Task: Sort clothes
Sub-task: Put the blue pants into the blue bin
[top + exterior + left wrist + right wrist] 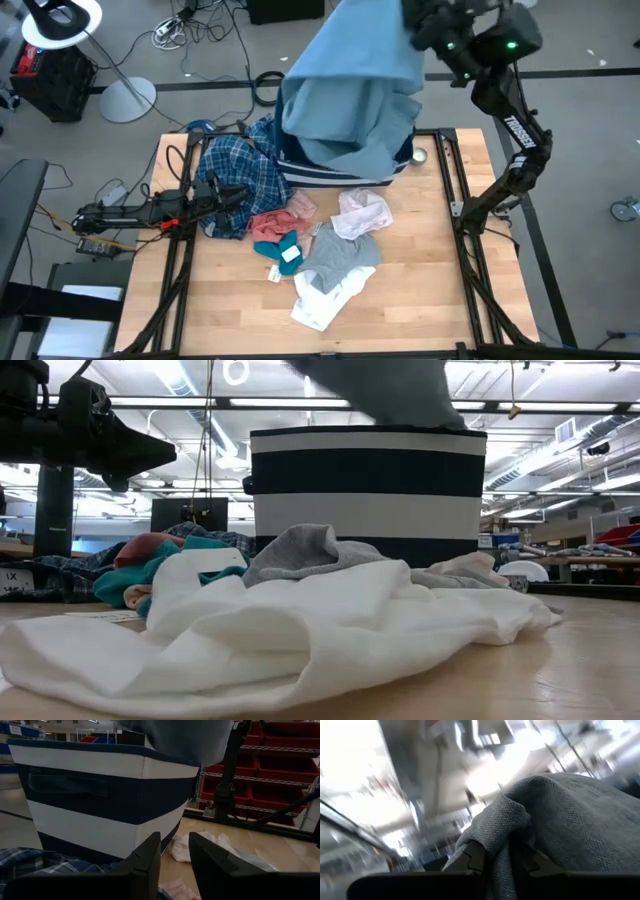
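While pinched, garment (570,825) between end effector (495,857)

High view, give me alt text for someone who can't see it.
The right claw holds a large light blue garment over the striped bin. The left claw rests at a plaid shirt; smaller clothes lie on the wooden table.

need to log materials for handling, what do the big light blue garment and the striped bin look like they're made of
Light blue garment: soft matte cloth, probably a knit; the right wrist view shows a fine, even weave where the right pincer pinches it, and it drapes in heavy folds.
Bin: looks like fabric over stiff panels, matte navy and white, with flat sides, sharp corners and a sewn-looking handle slot.
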